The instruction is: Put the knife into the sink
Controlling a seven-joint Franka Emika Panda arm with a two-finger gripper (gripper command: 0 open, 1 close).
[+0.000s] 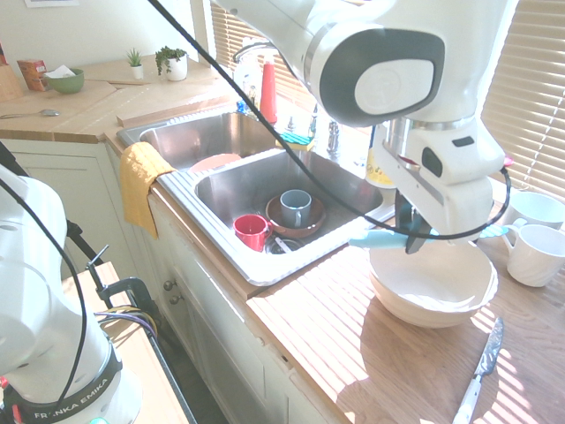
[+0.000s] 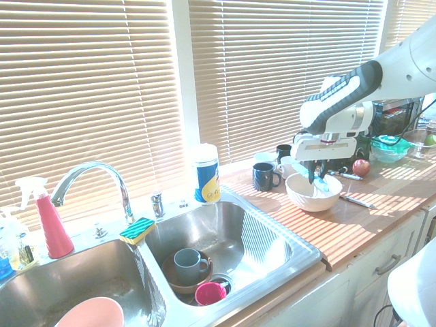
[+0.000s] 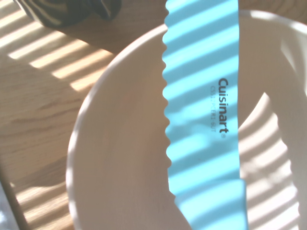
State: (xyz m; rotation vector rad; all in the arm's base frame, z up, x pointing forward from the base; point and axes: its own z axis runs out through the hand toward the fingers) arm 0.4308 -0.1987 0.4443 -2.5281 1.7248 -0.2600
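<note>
Gripping knife (image 1: 381, 238) crosswise, hand (image 1: 413, 240) above white bowl (image 1: 433, 284).

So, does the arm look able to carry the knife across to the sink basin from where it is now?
Probably yes: the hand is shut on the knife, holding it above the white bowl. The counter between the bowl and the sink looks bare, though cups already sit in the near basin.

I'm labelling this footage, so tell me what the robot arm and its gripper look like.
The arm is glossy white with rounded segments and a dark grey joint cap bearing a white oval. Black cables loop along it. The gripper has a boxy white body with dark fingers.
</note>
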